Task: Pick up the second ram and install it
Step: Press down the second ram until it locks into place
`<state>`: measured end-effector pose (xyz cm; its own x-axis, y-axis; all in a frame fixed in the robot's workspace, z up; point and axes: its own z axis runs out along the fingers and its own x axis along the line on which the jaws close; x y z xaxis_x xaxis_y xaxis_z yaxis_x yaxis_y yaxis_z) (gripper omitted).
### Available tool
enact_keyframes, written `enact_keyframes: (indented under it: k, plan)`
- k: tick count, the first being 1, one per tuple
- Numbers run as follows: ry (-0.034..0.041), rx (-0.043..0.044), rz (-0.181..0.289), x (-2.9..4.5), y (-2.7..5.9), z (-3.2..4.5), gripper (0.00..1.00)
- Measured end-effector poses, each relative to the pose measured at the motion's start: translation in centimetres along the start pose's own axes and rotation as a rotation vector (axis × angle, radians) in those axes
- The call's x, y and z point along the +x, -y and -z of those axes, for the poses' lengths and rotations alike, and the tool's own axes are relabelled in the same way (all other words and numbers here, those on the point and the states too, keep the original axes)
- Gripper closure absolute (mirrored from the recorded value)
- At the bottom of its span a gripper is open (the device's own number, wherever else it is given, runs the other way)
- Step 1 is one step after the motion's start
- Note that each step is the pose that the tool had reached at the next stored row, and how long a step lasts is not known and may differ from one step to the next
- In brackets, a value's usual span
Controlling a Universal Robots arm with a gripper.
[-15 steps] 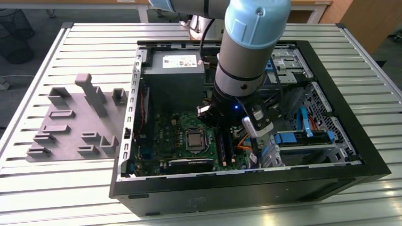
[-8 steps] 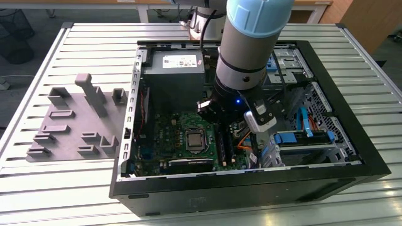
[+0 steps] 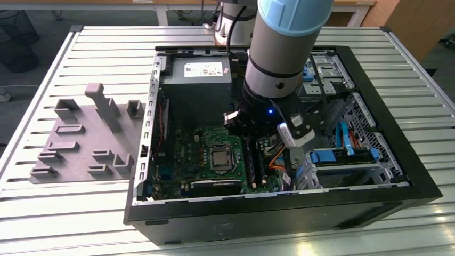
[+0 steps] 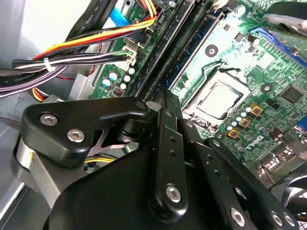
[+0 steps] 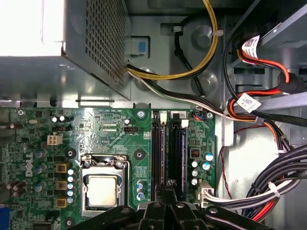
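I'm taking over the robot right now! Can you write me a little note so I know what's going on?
Gripper: low inside the computer case, right over the memory slots on the motherboard. I cannot tell whether it is gripping anything.
Ram stick: a dark blue-green stick stands in a slot just ahead of the gripper, beside the processor.
Grey tray: on the table, to the exterior view's left of the case.
Done: the arm has reached the slots.
Left: I can't see if the stick is pressed fully home, so the install is not confirmed.
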<state>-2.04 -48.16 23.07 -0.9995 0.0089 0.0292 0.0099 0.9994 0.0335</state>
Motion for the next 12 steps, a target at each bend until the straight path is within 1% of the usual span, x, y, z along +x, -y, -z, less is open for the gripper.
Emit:
enact_keyframes:
  k: [12]
  plan:
    - [0.0, -0.0003, 0.0, 0.0, 0.01, -0.06, 0.89]
